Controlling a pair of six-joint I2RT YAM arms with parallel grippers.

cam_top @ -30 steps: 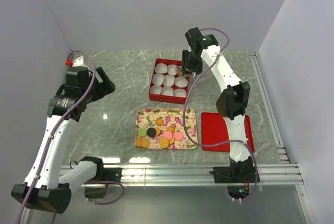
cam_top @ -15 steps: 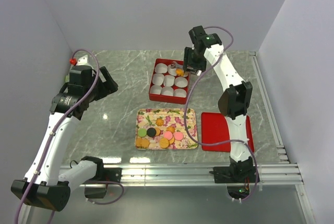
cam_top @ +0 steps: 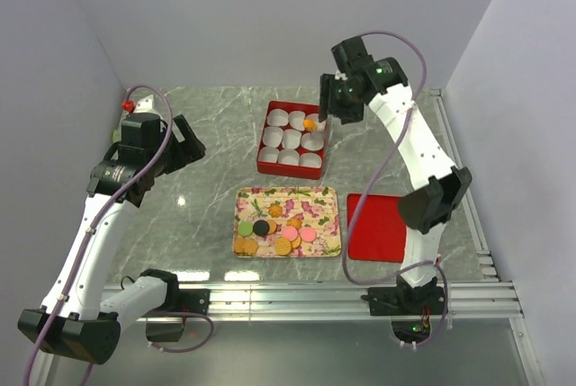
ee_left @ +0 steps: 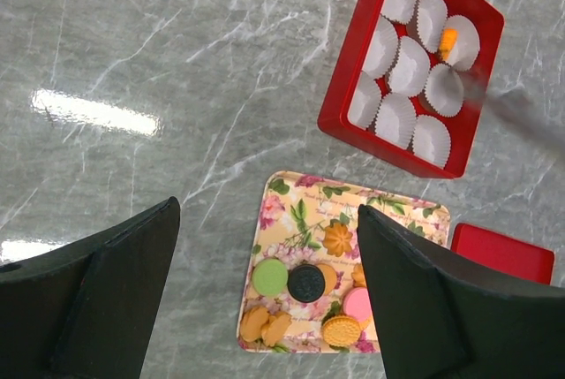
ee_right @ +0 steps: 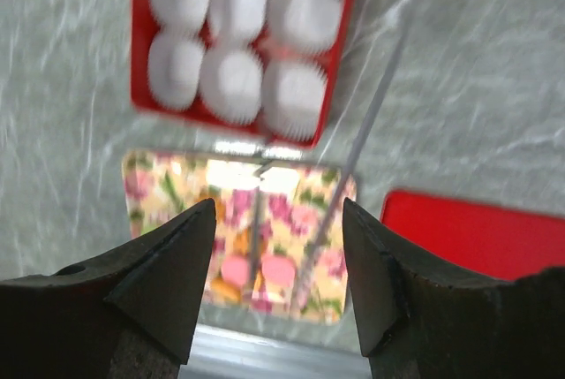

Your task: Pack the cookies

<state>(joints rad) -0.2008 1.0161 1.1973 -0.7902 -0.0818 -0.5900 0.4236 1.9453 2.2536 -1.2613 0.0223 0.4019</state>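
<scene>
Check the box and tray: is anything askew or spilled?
The orange cookie in the far-right corner cup of the red box looks propped on edge, not flat. Nothing is spilled; the other cookies lie on the floral tray.

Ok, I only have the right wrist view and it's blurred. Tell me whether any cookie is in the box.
Observer: Yes, one orange cookie lies in the far right corner cup of the red box.
Operator: Report the rest of it.
Observer: The other eight cups are empty.
Operator: Now the other arm.
Observer: The left gripper is open, holding nothing, raised over the table left of the box.
</scene>
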